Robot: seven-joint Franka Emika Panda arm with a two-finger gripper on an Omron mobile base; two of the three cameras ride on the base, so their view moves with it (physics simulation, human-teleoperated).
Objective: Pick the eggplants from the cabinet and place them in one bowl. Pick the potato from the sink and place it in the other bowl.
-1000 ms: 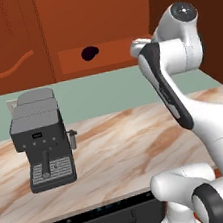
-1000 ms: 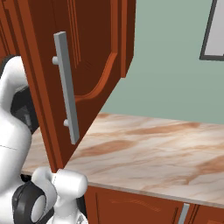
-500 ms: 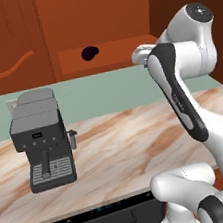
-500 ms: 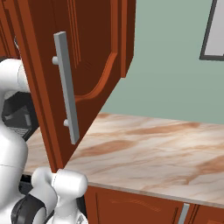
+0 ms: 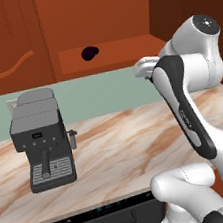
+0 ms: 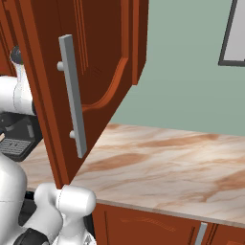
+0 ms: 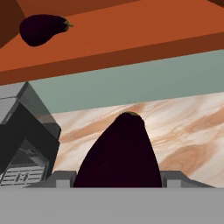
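This is a home kitchen, rendered rather than filmed. A reddish-brown wooden wall cabinet [image 5: 95,20] with an arched panel door [image 6: 91,72] and a long grey bar handle [image 6: 72,95] hangs over a marble-patterned countertop [image 5: 124,152] backed by a pale green wall [image 6: 191,86]. A dark espresso machine [image 5: 41,139] stands on the counter, and below its edge sits what looks like an oven or dishwasher front [image 5: 109,220].

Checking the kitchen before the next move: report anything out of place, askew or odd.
Nothing is spilled or damaged. Two things stand out: the cabinet door hangs wide open over the counter, and one eggplant lies alone on the cabinet shelf. A second eggplant sits between the gripper's fingers. The coffee machine stands upright.
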